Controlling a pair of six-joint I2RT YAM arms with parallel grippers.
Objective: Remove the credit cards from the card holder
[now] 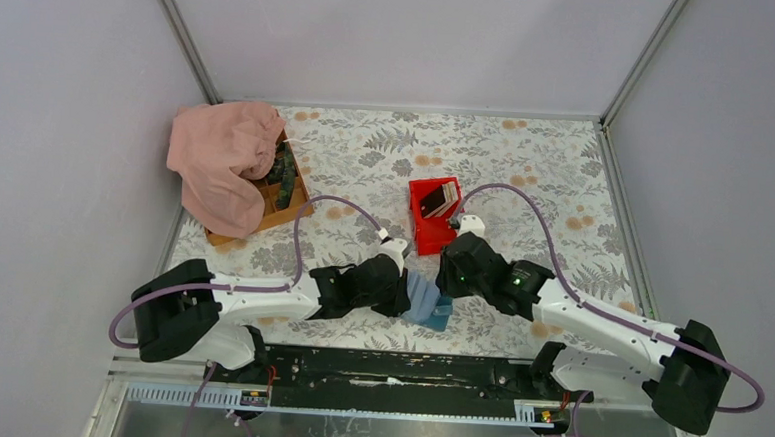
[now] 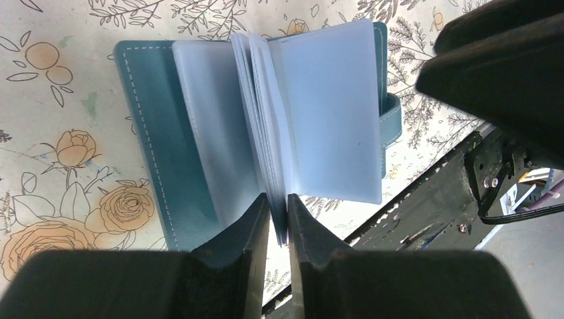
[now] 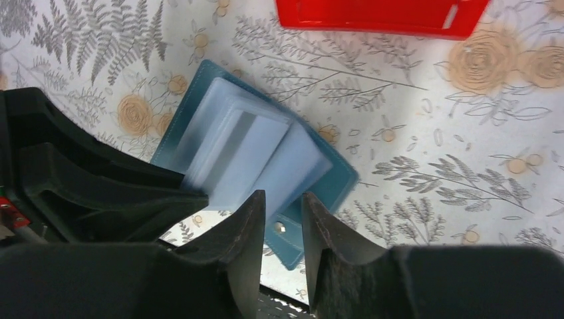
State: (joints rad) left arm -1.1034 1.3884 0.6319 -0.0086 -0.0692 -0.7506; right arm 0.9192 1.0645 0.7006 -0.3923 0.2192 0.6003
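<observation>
1. card holder (image 1: 427,303) lies open by the table's (image 1: 527,156) near edge, with the red bin (image 1: 425,226) (some credit cards (image 1: 442,197) in it) just behind.
2. left gripper (image 2: 278,199) is pinched on its clear sleeves.
3. right gripper (image 3: 282,199) is barely apart and empty, above the snap tab.

The card holder (image 2: 149,133) is stitched matt blue leather with frosted plastic sleeves (image 2: 332,106); the red bin (image 3: 372,16) is glossy plastic.

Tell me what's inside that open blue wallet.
Frosted plastic sleeves, fanned open inside the flat blue folding wallet; the outer ones look empty. Whether the bunched middle sleeves hold anything is hidden.
</observation>
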